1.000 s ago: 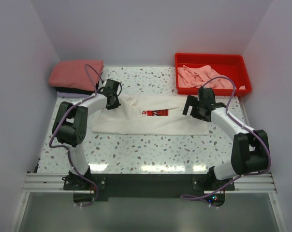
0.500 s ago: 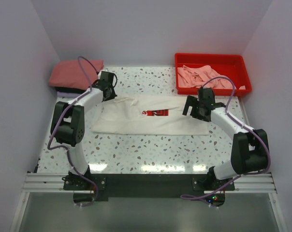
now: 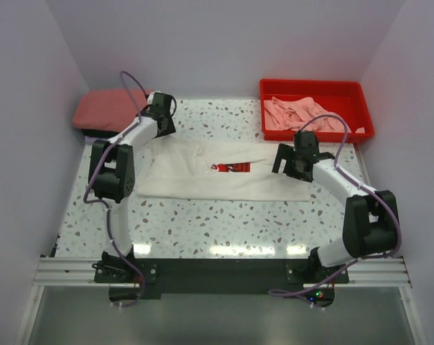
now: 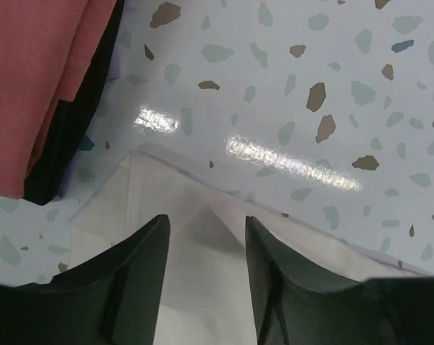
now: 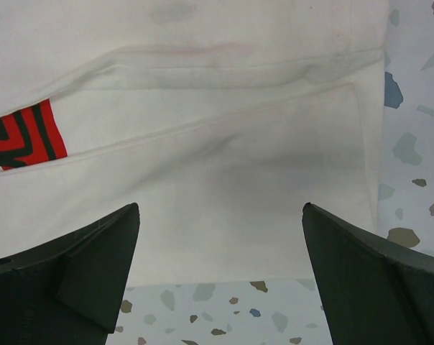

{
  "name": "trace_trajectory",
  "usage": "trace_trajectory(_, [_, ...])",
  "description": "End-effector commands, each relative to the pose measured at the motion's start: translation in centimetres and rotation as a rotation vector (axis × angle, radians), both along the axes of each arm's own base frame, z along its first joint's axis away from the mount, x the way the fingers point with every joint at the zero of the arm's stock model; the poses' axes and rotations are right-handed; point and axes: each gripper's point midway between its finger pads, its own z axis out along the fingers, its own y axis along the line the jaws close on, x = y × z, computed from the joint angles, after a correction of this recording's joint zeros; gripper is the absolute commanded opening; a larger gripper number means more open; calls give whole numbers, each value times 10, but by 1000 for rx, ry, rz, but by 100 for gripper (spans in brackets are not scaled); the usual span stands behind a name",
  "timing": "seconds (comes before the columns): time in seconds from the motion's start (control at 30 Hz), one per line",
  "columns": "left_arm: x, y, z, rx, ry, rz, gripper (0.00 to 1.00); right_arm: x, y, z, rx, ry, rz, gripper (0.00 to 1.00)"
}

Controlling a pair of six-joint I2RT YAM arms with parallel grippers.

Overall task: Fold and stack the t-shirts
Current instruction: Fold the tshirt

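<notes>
A white t-shirt with a red logo print lies folded into a long band across the middle of the table. My left gripper hovers over its far left corner. In the left wrist view this gripper is open, and the white cloth lies flat below the gap. My right gripper hangs over the shirt's right end. It is wide open above the white cloth, holding nothing. A stack of folded t-shirts sits at the far left, salmon-red over black.
A red tray at the back right holds crumpled light pink t-shirts. White walls close in the table on the left, back and right. Bare speckled tabletop lies between the white shirt and the arm bases.
My left gripper has moved back toward the folded stack and gone from shut to open, letting go of the white shirt's far left corner. The right arm has stayed put.
</notes>
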Motion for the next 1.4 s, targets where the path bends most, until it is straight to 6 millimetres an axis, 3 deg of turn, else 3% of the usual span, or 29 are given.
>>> trace_trajectory(0.0, [6,24,15,73,6,77,56,8,-5,7,-30,-18,1,99])
trace_trajectory(0.07, [6,27,21,73,-5,89,85,8,-6,9,-32,-23,-2,99])
trace_trajectory(0.13, [7,27,38,66,-42,95,100,9,-5,11,-31,-27,2,99])
trace_trajectory(0.27, [4,18,64,9,-87,72,100,15,3,20,2,-52,27,99])
trace_trajectory(0.33, [-11,9,70,-45,-88,53,100,20,7,25,19,-74,44,99])
trace_trajectory(0.37, [-16,4,87,-70,-130,45,100,26,12,29,35,-95,57,99])
trace_trajectory(0.4, [-33,-5,68,-97,-90,23,100,30,13,30,39,-108,71,99])
trace_trajectory(0.43, [-41,-12,66,-118,-92,5,100,35,16,32,45,-122,85,99])
trace_trajectory(0.47, [-45,-20,78,-150,-142,-19,100,45,19,39,53,-162,95,99])
trace_trajectory(0.5, [-66,-34,55,-180,-88,-56,100,50,24,31,59,-151,123,99])
trace_trajectory(0.57, [-83,-44,49,-206,-73,-76,100,68,29,37,63,-182,146,99])
trace_trajectory(0.6, [-99,-51,32,-219,-29,-74,100,73,32,22,60,-153,165,99])
trace_trajectory(0.7, [-119,-68,14,-255,-6,-124,100,94,41,19,87,-162,189,99])
trace_trajectory(0.73, [-121,-69,10,-252,-1,-120,100,96,49,6,114,-137,210,99])
trace_trajectory(0.87, [-127,-70,-19,-265,66,-72,100,105,61,-11,144,-117,233,99])
trace_trajectory(0.97, [-126,-71,-40,-268,109,-47,100,92,59,-26,124,-70,221,99])
trace_trajectory(1.03, [-115,-74,-39,-263,105,-50,100,77,56,-33,121,-27,204,99])
trace_trajectory(1.07, [-114,-72,-49,-243,126,-45,100,60,51,-39,113,5,197,99])
trace_trajectory(1.13, [-96,-66,-43,-197,97,-2,100,38,52,-41,131,34,187,99])
trace_trajectory(1.17, [-91,-68,-55,-184,114,-1,100,15,49,-45,136,61,183,99])
trace_trajectory(1.2, [-76,-76,-49,-197,97,-24,100,3,49,-43,144,72,175,99])
trace_trajectory(1.23, [-75,-80,-52,-196,128,-35,100,-19,51,-52,140,115,183,99])
trace_trajectory(1.27, [-59,-93,-56,-200,130,-60,100,-33,52,-41,139,112,185,99])
trace_trajectory(1.33, [-49,-108,-63,-195,147,-90,100,-70,69,-45,108,159,264,99])
trace_trajectory(1.37, [-33,-125,-66,-199,142,-112,100,-86,78,-35,117,157,287,99])
